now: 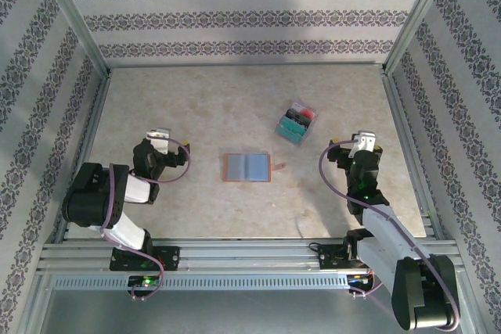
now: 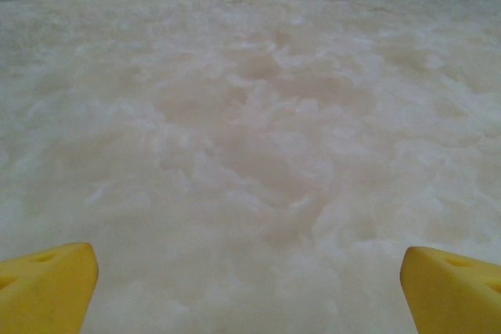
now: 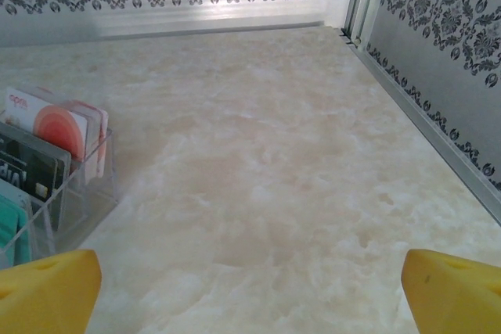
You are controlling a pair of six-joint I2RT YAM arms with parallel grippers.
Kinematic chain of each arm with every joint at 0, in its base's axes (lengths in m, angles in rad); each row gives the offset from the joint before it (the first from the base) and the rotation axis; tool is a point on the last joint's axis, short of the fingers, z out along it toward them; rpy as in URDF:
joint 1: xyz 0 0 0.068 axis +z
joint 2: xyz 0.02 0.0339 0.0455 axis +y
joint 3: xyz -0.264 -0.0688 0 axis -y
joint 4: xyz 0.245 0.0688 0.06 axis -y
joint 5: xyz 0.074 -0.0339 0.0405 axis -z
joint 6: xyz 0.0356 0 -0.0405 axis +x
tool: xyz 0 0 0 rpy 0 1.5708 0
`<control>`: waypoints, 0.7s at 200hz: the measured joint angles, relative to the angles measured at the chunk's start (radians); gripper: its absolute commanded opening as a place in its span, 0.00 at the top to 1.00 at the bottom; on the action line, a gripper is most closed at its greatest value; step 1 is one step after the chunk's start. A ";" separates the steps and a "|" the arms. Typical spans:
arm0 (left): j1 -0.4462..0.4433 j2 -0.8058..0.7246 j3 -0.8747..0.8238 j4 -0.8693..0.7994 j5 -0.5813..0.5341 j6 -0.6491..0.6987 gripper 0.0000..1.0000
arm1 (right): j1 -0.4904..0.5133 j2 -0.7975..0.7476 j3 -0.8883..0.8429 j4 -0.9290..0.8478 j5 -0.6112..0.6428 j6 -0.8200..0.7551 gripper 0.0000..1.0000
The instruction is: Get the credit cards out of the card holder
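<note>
The card holder (image 1: 247, 167), a salmon-pink wallet, lies open and flat mid-table, showing greyish inner pockets. I cannot tell whether anything sits in those pockets. Teal, dark and orange-red credit cards (image 1: 297, 121) stand upright in a clear plastic box, back right of the wallet. The right wrist view has them at its left edge: an orange-red card (image 3: 59, 127), a dark one (image 3: 31, 166) and a teal one (image 3: 12, 224). My left gripper (image 1: 160, 137) is open over bare table, well left of the wallet; its yellow fingertips (image 2: 47, 287) stand wide apart. My right gripper (image 1: 365, 140) is open too, right of the box.
The clear box (image 3: 92, 185) stands just left of the right gripper's fingertips (image 3: 51, 291). Patterned walls with metal rails (image 1: 403, 127) close in the table on the left, back and right. Bare marbled tabletop (image 1: 196, 107) lies between the arms and round the wallet.
</note>
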 measured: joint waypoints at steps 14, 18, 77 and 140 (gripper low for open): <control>0.018 0.000 0.048 -0.034 -0.014 -0.014 0.01 | -0.015 0.048 0.000 0.054 -0.019 -0.011 0.02; 0.022 0.000 0.056 -0.034 -0.019 -0.017 0.01 | -0.019 0.067 0.000 0.073 -0.026 -0.017 0.02; 0.030 0.000 0.077 -0.054 -0.054 -0.037 0.01 | -0.030 0.319 -0.002 0.335 -0.115 -0.053 0.02; 0.030 0.000 0.077 -0.058 -0.054 -0.040 0.01 | -0.043 0.599 0.002 0.599 -0.156 -0.050 0.02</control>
